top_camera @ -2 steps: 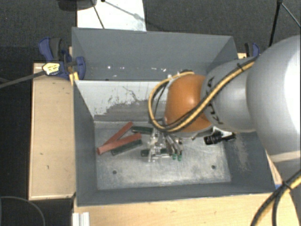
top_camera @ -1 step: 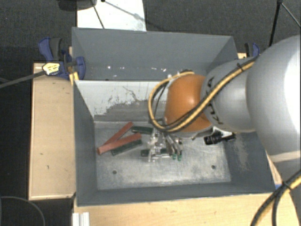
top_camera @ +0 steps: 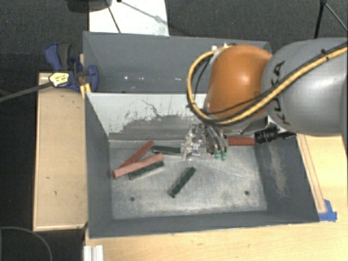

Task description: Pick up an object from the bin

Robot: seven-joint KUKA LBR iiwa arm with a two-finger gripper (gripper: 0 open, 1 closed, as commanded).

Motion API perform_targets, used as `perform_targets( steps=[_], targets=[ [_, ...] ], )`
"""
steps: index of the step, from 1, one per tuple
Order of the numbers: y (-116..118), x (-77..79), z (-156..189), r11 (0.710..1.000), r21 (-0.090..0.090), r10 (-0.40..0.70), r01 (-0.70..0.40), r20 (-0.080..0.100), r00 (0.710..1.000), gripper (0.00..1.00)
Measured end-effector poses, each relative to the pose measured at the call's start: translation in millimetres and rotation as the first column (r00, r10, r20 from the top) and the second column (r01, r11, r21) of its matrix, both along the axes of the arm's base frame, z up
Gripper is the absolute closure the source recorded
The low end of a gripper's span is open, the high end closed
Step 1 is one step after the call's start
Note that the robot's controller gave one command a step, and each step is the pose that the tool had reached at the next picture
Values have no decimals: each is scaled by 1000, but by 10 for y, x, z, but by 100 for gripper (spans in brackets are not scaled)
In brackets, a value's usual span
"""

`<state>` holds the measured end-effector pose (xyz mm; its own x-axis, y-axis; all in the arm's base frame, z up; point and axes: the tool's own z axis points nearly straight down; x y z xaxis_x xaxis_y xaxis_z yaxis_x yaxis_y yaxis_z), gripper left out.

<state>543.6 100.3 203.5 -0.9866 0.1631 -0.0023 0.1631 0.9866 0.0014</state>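
Risk: the hand [top_camera: 205, 145] hangs low by the back wall of the grey metal bin [top_camera: 98, 162]; closing here could, I reckon, scrape the wall or knock a stick away.
Hand: clenched or released, I cannot tell; I see nothing held.
Likely pick: the slim dark green stick [top_camera: 166, 150] just left, or the short red bar [top_camera: 241, 141] just right.
Farther: a flat dark green bar [top_camera: 181, 181] mid-floor.

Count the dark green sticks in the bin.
3. One dark green stick lies alone mid-floor; a second lies alongside the pink stick at left; a third lies just left of the tool. The arm may hide others.
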Motion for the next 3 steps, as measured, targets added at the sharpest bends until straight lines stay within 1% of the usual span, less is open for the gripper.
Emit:
perform_targets(
  steps=[1, 2, 3],
  targets=[
    [1, -1, -1, 1000, 0, -1, 1, 0, 1000, 0],
    [1, -1, -1, 1000, 0, -1, 1, 0, 1000, 0],
    [-137, -56, -499, 999, 0, 48, -48, 7, 999, 0]
  ],
)
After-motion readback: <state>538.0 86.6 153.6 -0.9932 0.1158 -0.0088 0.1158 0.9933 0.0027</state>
